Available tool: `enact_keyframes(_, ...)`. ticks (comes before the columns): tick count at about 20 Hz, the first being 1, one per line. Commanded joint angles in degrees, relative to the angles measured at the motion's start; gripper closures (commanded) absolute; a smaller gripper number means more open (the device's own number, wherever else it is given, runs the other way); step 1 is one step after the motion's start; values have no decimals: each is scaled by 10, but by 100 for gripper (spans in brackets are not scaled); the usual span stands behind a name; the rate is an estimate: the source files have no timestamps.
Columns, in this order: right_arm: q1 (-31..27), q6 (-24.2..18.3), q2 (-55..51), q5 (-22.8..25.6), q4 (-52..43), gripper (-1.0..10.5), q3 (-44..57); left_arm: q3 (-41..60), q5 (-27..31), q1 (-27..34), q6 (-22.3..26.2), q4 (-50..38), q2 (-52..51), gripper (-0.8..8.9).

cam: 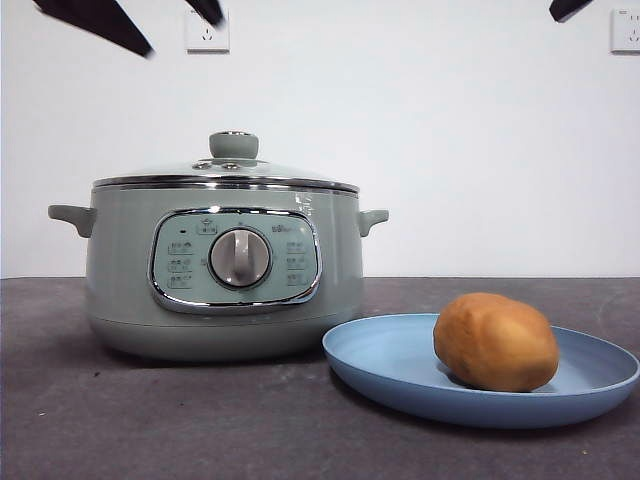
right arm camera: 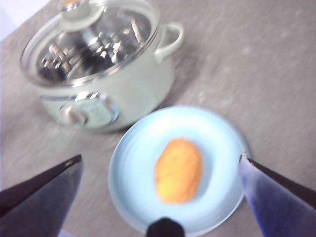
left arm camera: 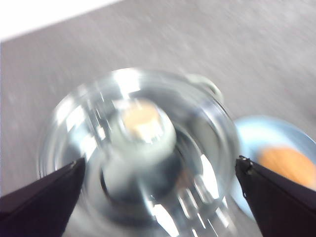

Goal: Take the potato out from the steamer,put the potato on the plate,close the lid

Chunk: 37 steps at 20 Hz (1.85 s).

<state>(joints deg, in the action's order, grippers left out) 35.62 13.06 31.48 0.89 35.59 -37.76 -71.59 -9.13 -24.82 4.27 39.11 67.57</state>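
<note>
The sage-green steamer (cam: 225, 270) stands at the left with the glass lid (cam: 228, 172) resting shut on it. The orange-brown potato (cam: 496, 341) lies on the light blue plate (cam: 390, 355) at the right. My left gripper (left arm camera: 160, 159) is open and empty, high above the lid's green knob (left arm camera: 143, 126); its black tips show at the top left of the front view (cam: 150, 18). My right gripper (right arm camera: 160, 156) is open and empty, high above the potato (right arm camera: 178, 170) on the plate (right arm camera: 133, 163); a tip of it shows at the top right of the front view (cam: 570, 8).
The dark grey table (cam: 150, 420) runs back to a white wall with power sockets (cam: 207, 35). The plate sits close to the steamer's right front, its rim almost at the pot's base.
</note>
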Motion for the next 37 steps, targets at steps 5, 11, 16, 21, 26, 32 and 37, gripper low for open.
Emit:
enact_keyframes(5, 1, -1, 0, -91, 41, 333, -1, -2, -49, 0, -2, 174, -117, 545)
enact_keyframes(11, 1, 0, 0, -129, 42, 950, -1, -2, -49, 0, -2, 235, -138, 822)
enact_keyframes(16, 1, -1, 0, -128, 42, 947, -1, -2, -47, 0, -1, 235, -138, 821)
enact_keyframes(21, 1, -1, 0, -127, 42, 947, -1, -2, -47, 0, -1, 235, -137, 816)
enact_keyframes(26, 1, -1, 0, -127, 42, 947, -1, -2, -46, 0, -1, 235, -137, 816)
enact_keyframes(32, 1, 0, 0, -127, 42, 947, -1, -1, -26, 12, 5, 186, -149, 816)
enact_keyframes(37, 1, 0, 0, -127, 42, 947, -1, 50, -16, 115, 23, -49, -244, 816)
